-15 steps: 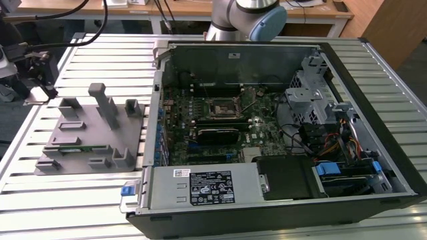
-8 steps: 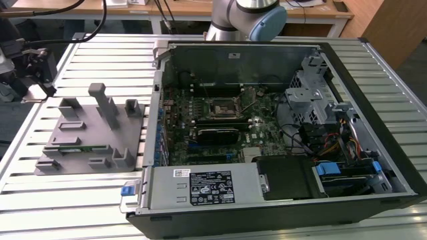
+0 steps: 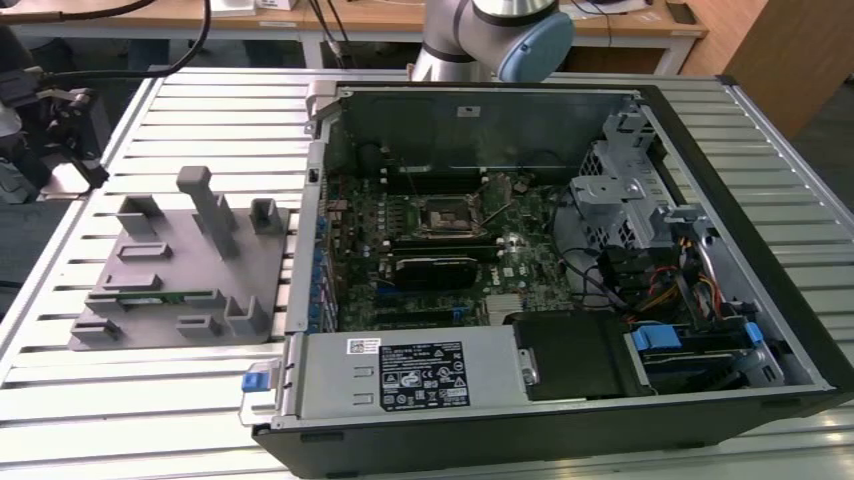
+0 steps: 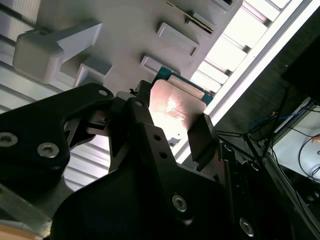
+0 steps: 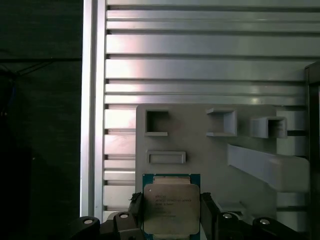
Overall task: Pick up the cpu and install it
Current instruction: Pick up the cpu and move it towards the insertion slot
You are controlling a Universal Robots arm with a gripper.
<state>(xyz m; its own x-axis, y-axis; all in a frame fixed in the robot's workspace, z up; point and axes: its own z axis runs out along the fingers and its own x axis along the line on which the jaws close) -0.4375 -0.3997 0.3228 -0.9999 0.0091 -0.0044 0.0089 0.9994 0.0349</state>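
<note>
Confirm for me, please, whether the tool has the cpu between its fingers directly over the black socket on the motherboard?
Not quite. The tool does have the cpu between its fingers, but over the grey holder tray on the slatted table, not over the motherboard socket. The first wrist view shows this.
</note>
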